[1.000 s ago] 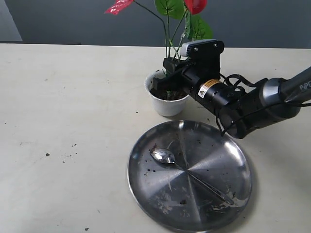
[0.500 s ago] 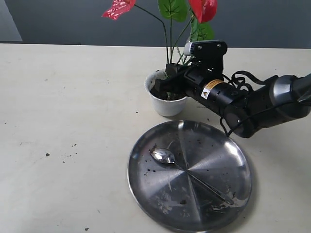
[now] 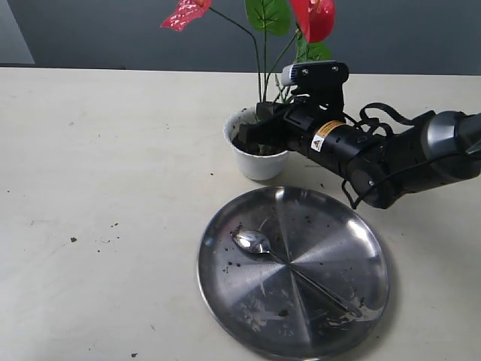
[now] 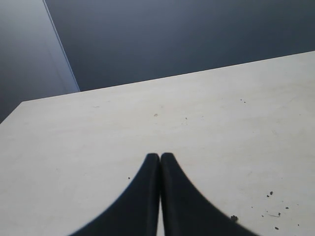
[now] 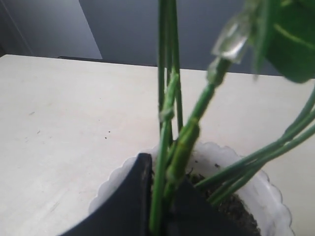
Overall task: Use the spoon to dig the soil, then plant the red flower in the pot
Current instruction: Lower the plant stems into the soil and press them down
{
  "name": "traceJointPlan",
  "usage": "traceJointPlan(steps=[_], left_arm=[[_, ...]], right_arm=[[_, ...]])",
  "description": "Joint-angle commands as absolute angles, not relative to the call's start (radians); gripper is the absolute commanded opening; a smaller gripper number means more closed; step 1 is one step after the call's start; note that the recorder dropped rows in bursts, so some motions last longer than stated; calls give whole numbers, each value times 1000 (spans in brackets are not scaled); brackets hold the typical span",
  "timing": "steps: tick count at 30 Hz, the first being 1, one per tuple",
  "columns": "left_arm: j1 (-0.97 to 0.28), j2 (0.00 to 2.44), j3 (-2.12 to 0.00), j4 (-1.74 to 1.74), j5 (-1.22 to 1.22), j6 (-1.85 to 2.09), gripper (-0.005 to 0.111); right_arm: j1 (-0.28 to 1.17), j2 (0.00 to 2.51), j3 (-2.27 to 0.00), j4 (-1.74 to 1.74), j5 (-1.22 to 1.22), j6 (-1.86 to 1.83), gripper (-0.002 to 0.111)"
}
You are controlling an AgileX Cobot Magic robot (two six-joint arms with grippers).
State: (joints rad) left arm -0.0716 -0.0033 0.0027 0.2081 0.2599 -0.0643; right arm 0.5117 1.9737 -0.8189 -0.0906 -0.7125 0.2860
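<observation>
In the exterior view, the right gripper (image 3: 252, 135) reached over the white pot (image 3: 255, 162), pinching the red flower (image 3: 316, 16) by its stems above the soil (image 3: 259, 148). The spoon (image 3: 289, 267) lay in the steel plate (image 3: 225, 301), just in front of the pot; the table (image 3: 98, 150) to the left stood open.

In the left wrist view, the left gripper (image 4: 160, 160) hung pressed together over bare tabletop.

In the right wrist view, the fingers (image 5: 130, 206) clamped the green stems (image 5: 170, 132) inside the pot's scalloped rim.

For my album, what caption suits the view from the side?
Right gripper holding the red flower in the pot; spoon on the steel plate.
</observation>
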Motion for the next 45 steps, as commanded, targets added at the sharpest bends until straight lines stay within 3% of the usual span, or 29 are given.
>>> traceJointPlan(steps=[1,8,12,23,28,45], left_arm=[[-74,0,0,203,253,-68,2],[-74,0,0,203,253,-68,2],[-74,0,0,203,253,-68,2],[-74,0,0,203,253,-68,2],[-74,0,0,203,253,-68,2],[-74,0,0,203,253,-68,2]], right_arm=[[509,2017,-785,-134,-436,290,-1],[509,2017,-785,-134,-436,291,0],[509,2017,-785,-160,-436,291,22],[509,2015,-785,-153,-436,291,24],[509,2004,-785,-160,-430,291,38],[509,1878,-785,-172,-294,285,38]])
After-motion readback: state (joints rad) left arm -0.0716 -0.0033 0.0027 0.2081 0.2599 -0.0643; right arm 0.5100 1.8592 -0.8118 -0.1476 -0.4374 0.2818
